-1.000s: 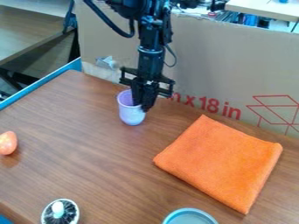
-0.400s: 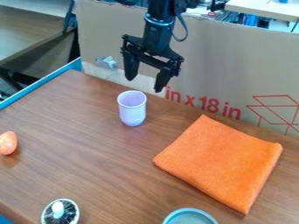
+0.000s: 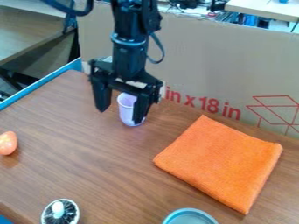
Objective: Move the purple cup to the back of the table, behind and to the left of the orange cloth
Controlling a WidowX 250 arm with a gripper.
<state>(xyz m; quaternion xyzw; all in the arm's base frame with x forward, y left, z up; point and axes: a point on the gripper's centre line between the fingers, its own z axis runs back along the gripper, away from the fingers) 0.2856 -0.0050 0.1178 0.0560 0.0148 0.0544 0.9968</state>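
Cup of pale purple plastic (image 3: 126, 112) stands up just behind the empty, wide-open black gripper (image 3: 120, 115), a bit toward the view's right.

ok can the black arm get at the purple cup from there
Probably yes: the open claw hangs right by the upright cup, and the orange cloth lies off to one side. One finger overlaps the cup in view, so it may need lining up.
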